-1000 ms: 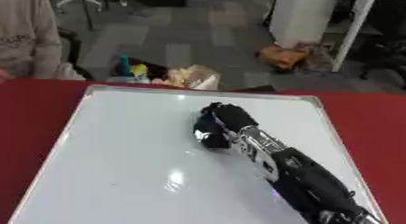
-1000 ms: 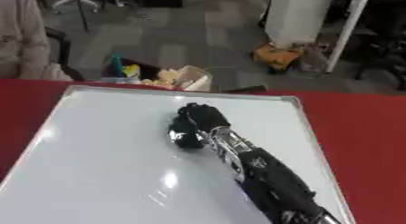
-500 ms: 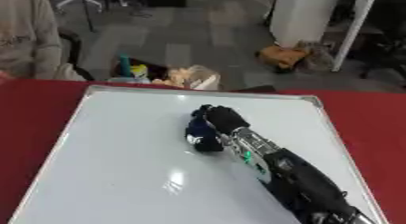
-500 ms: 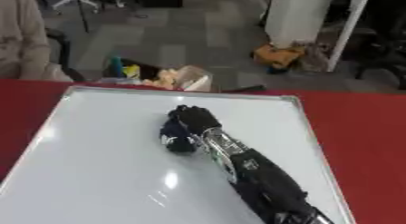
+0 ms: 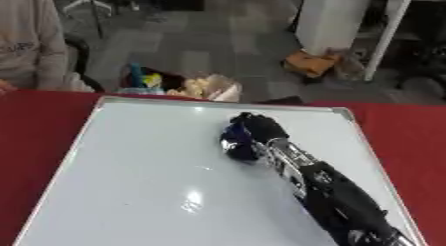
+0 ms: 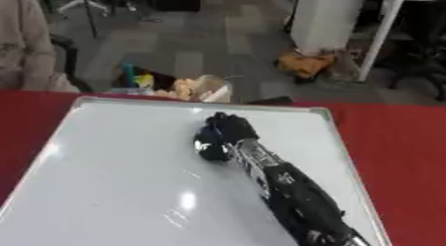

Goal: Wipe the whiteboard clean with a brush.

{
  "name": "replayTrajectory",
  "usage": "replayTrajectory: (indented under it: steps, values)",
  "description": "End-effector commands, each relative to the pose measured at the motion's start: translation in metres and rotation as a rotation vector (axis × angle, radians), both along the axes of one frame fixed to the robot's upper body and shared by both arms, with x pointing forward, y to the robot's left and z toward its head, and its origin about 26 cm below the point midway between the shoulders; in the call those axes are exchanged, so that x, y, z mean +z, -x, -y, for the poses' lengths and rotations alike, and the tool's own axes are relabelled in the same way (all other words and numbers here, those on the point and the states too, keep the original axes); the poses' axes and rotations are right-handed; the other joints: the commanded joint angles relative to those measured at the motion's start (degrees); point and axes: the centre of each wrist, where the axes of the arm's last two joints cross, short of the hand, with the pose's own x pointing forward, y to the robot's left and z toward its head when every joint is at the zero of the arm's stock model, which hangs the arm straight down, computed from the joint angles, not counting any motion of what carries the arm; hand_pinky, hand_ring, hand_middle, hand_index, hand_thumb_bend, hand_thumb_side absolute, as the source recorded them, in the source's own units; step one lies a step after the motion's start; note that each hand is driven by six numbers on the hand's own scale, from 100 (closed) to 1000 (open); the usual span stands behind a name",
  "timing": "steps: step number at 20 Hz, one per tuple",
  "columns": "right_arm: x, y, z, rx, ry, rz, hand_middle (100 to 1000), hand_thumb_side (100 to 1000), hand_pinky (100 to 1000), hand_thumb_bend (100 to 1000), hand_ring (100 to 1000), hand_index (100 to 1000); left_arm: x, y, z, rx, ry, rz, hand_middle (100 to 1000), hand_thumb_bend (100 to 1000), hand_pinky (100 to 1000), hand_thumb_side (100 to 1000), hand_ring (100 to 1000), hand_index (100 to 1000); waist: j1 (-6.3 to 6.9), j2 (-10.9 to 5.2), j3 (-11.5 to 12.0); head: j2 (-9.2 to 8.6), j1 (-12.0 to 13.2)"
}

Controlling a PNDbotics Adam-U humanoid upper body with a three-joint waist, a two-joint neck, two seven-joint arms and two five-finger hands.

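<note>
I'm looking down on the whiteboard (image 5: 131,180), which lies flat on the red surface (image 5: 409,125) and fills most of my view. My right hand (image 5: 253,135) reaches in from the lower right, its forearm lying diagonally across the board, and the hand sits in the upper middle of the board, a little right of centre, fingers curled over and down. Under those fingers I make out something dark blue, which I take to be the brush (image 5: 233,140), pressed between the hand and the board face; so the hand is clenched around the brush, as far as I can read it. My left hand shows in neither view.

Now, progress. The board looks plain white wherever I can see it: the whole left half, the near edge, the strip along the top rim, nothing but glare from the ceiling lights near the middle. I spot no marker strokes at all. What I can't check is the patch under the hand itself and the band hidden beneath my forearm down the right side. My judgement: the wiping is nearly or fully done, and what's left is at most a pass over that covered right strip, then lifting the brush away and setting it down off the board
</note>
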Motion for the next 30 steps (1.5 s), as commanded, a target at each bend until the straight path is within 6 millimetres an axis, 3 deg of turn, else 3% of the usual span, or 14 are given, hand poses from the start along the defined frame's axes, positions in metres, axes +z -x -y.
replayTrajectory:
  steps: [1,9,18,30]
  values:
    - [-0.031,0.014,0.047,-0.152,0.001,-0.108,765,866,531,100,732,887,0.011,0.002,-0.005,0.008,-0.014,0.035,603,768,510,853,623,725,0.67,-0.19,-0.7,-0.94,0.4]
    - [-0.037,0.032,0.082,-0.276,-0.033,-0.092,762,863,525,100,729,886,0.009,0.003,-0.008,0.02,-0.014,0.031,603,762,510,857,623,725,1.0,-0.59,-3.0,-0.96,1.2]
    - [-0.031,0.034,0.075,-0.24,-0.044,-0.066,757,864,515,100,725,882,0.008,0.003,-0.008,0.021,-0.016,0.027,602,761,510,857,623,725,1.1,-1.06,-4.3,-0.87,1.7]
    - [-0.008,0.02,-0.006,0.087,0.019,-0.033,748,882,491,100,722,878,0.008,0.003,-0.006,0.012,-0.011,0.026,601,758,510,858,621,725,0.55,-1.48,-3.6,-0.64,1.2]
